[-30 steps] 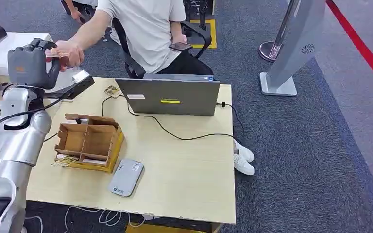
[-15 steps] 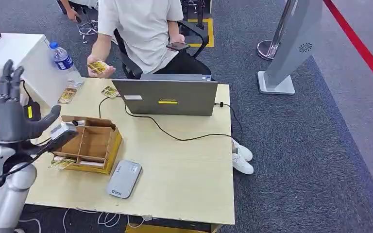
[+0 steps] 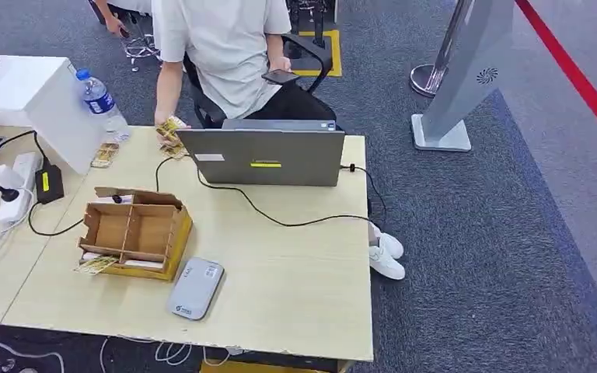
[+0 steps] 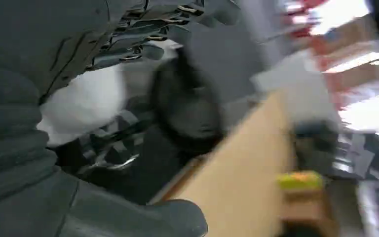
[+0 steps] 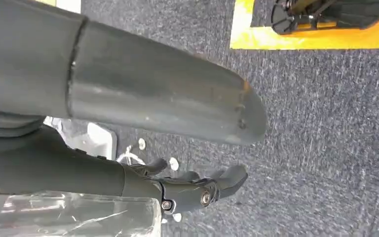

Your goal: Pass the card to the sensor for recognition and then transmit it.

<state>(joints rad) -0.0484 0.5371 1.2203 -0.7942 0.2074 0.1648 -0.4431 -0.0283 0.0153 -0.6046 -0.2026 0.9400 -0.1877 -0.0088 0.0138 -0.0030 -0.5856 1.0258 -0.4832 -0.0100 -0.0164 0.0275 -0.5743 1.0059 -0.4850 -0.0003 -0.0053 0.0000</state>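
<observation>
A person's hand holds yellow cards (image 3: 169,130) down at the table's far edge, just left of the laptop. The grey card sensor (image 3: 196,287) lies flat near the table's front edge. Another yellow card (image 3: 96,264) pokes out beside the cardboard sorter box (image 3: 134,231). In the blurred left wrist view my left hand (image 4: 39,59) has its fingers (image 4: 143,29) and thumb (image 4: 143,222) apart with nothing between them, beside a table edge. My right hand (image 5: 128,113) hangs over grey carpet, thumb and fingers (image 5: 192,190) loose and holding nothing.
A grey laptop (image 3: 264,155) stands at the far side with a black cable (image 3: 295,221) trailing across the table. A water bottle (image 3: 97,97), a loose card (image 3: 106,154) and a power strip (image 3: 15,186) sit at the left. A seated person (image 3: 225,47) faces the table.
My left arm dropped from the person's hand and left the head view. The person took the card and lowered it to the table by the laptop.
</observation>
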